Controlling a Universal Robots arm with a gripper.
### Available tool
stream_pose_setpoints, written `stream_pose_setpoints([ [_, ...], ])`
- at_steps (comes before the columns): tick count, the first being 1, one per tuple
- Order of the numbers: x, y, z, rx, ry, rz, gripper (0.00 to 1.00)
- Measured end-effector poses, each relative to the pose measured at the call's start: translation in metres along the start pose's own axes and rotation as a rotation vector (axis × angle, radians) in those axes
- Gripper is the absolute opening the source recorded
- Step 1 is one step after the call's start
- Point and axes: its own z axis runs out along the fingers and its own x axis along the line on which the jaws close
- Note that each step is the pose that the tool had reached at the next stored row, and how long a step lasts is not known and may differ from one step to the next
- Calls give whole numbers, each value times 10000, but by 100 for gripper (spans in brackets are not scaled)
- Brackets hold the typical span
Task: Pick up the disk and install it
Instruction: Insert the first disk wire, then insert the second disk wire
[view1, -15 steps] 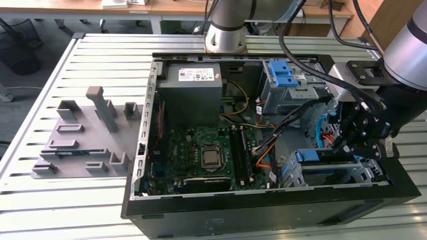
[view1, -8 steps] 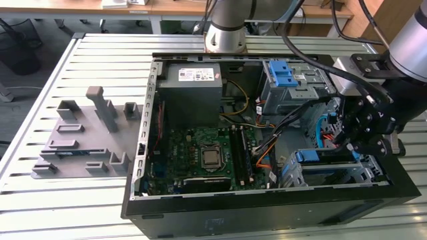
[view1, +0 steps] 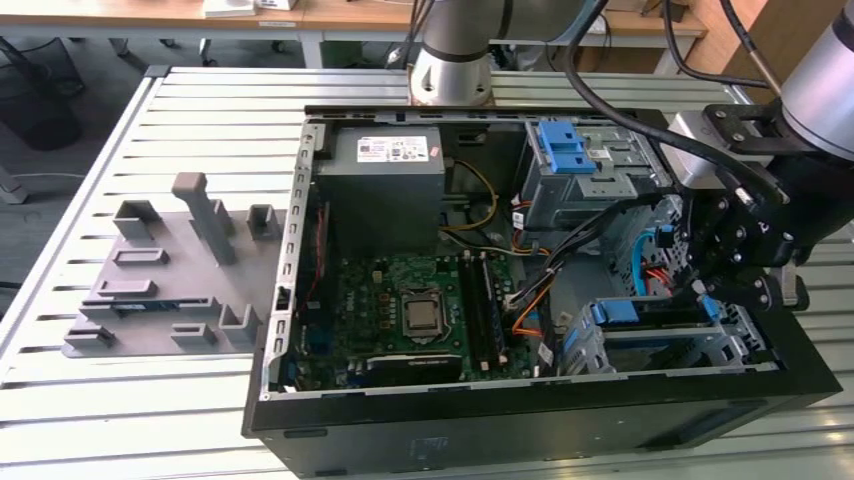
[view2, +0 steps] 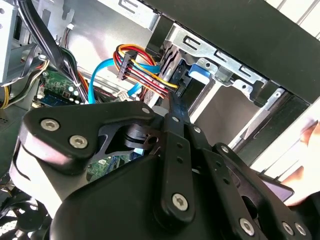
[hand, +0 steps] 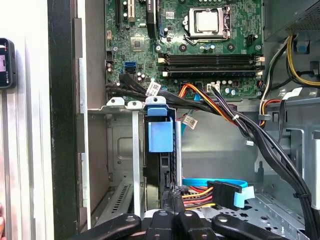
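The disk (view1: 650, 313) stands on edge in the lower drive cage (view1: 727, 345) of the open computer case, at the exterior view's right. Its blue carrier frame shows along the top, and the blue tab shows in both wrist views (hand: 160, 136) (view2: 199, 70). My gripper (view1: 698, 289) hangs just above the cage, at the disk's cable end. Its black fingers look pressed together with nothing between them, and their tips (hand: 173, 193) (view2: 173, 102) are right by the red, yellow and blue cable plugs (hand: 224, 192).
A grey power supply box (view1: 387, 185), the motherboard (view1: 414, 310) and an upper cage with a blue bracket (view1: 566, 150) fill the case. Cable bundles (hand: 260, 140) cross beside the cage. A grey fixture plate (view1: 160, 280) lies to the left. A hand (view2: 307, 170) rests by the case wall.
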Motion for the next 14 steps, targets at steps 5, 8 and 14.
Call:
stream_pose_setpoints([
  [5, 0, 0, 0, -1, -13, 0, 11],
  [8, 0, 0, 0, -1, -25, 0, 11],
  [14, 0, 0, 0, -1, -27, 0, 11],
])
